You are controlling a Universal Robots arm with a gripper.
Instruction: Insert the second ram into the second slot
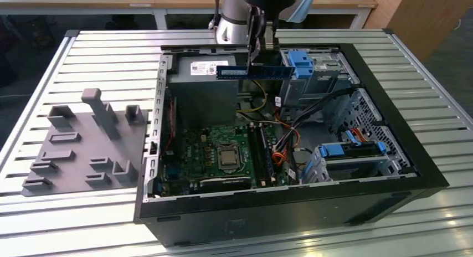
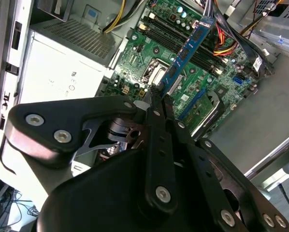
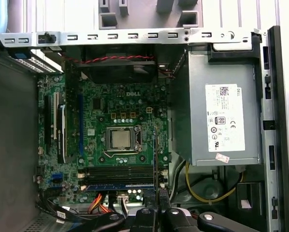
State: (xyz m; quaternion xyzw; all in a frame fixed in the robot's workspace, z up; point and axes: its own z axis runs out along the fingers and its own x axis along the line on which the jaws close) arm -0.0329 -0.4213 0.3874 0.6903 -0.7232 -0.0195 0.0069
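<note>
My gripper (image 1: pixel 256 60) hangs over the open computer case (image 1: pixel 384 124) and is shut on the second ram (image 1: pixel 251 72), a thin dark blue stick held level, above the power supply's edge. In the second wrist view the second ram (image 2: pixel 188 50) sticks out from the gripper (image 2: pixel 158 95) over the motherboard (image 2: pixel 135 63). In the first wrist view the gripper (image 3: pixel 156 207) holds the stick edge-on, as a thin dark line (image 3: pixel 155 159). The black memory slots (image 3: pixel 118 171) (image 1: pixel 264 149) lie below, well apart from the stick. One slot next to them holds a blue stick (image 3: pixel 120 186).
A grey power supply (image 3: pixel 217 116) fills the case's back corner, with yellow cables (image 3: pixel 202 193) beside it. Bright blue drive brackets (image 1: pixel 302 63) (image 1: pixel 355 149) sit on the exterior view's right. A grey part holder (image 1: pixel 81 146) lies outside the case on the slatted table (image 1: pixel 111 52).
</note>
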